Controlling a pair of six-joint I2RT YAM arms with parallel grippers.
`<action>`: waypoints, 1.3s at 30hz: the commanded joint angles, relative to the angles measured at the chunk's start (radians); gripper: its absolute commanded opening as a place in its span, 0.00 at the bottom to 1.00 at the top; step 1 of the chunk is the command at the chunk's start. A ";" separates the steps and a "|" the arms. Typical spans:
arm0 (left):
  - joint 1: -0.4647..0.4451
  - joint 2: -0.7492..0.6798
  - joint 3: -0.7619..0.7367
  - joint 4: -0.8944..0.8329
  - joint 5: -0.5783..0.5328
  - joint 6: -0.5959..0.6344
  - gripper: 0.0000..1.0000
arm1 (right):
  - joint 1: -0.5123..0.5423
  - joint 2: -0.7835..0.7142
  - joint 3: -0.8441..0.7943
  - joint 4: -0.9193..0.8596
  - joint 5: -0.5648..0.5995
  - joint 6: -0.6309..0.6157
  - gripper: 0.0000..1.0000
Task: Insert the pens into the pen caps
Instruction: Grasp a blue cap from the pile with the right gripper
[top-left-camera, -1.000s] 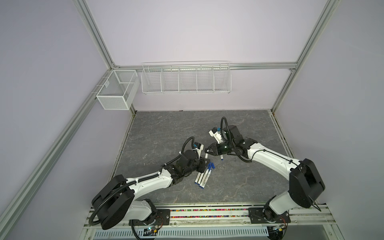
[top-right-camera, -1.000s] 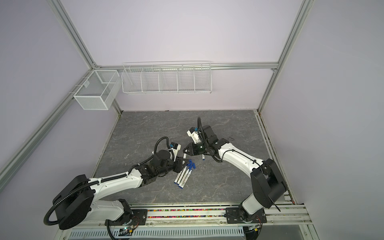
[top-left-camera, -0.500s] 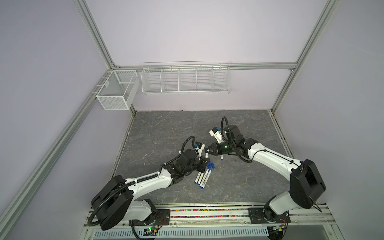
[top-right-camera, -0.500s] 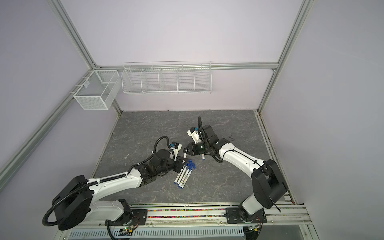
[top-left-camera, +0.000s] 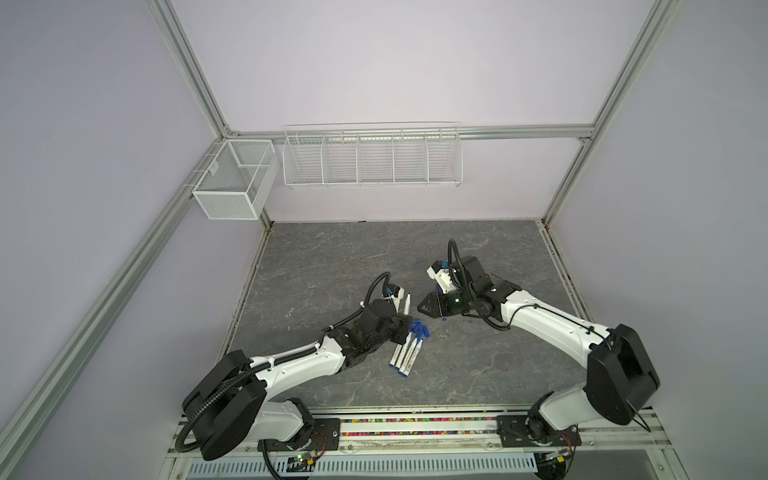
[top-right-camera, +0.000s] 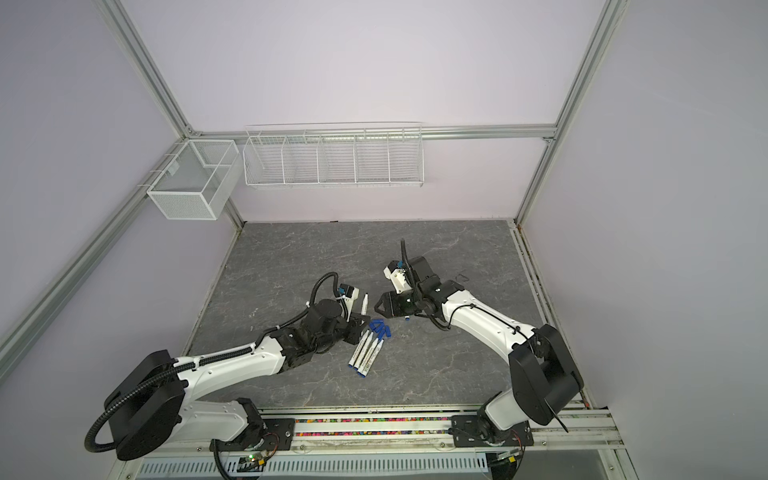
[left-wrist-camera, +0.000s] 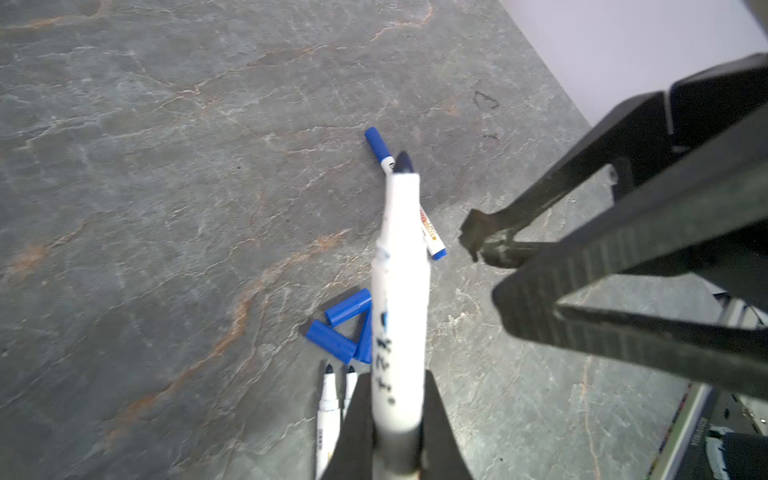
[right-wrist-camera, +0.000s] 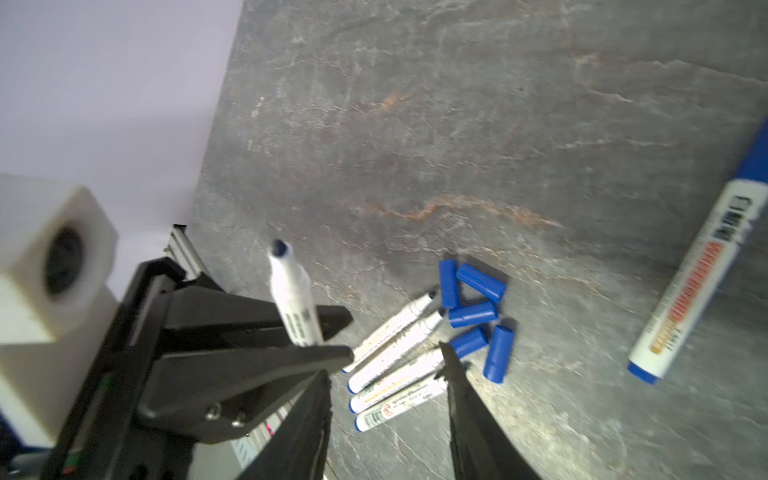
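My left gripper is shut on the barrel of an uncapped white pen, whose dark tip points up and away; both top views show this pen. Just right of it my right gripper stands open with nothing between its fingers. A capped pen lies on the table beneath the right gripper. Several loose blue pen caps lie in a cluster. Several uncapped pens lie side by side next to them.
The grey stone-patterned table is walled on three sides. A white wire basket hangs on the back wall and a mesh box on the left rail. The arms' base rail runs along the front edge.
My right gripper has opened. The left gripper has closed fully on the uncapped pen. The left arm has stayed almost where it was; the right arm has drawn back a little to the right.
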 joint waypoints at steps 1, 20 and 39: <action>0.001 -0.016 0.000 -0.084 -0.087 0.011 0.00 | 0.016 0.013 -0.008 -0.104 0.122 -0.048 0.45; -0.023 -0.015 -0.031 -0.102 -0.149 -0.033 0.00 | 0.095 0.289 0.150 -0.261 0.276 -0.083 0.37; -0.025 -0.015 -0.029 -0.116 -0.149 -0.033 0.00 | 0.130 0.389 0.217 -0.323 0.357 -0.106 0.35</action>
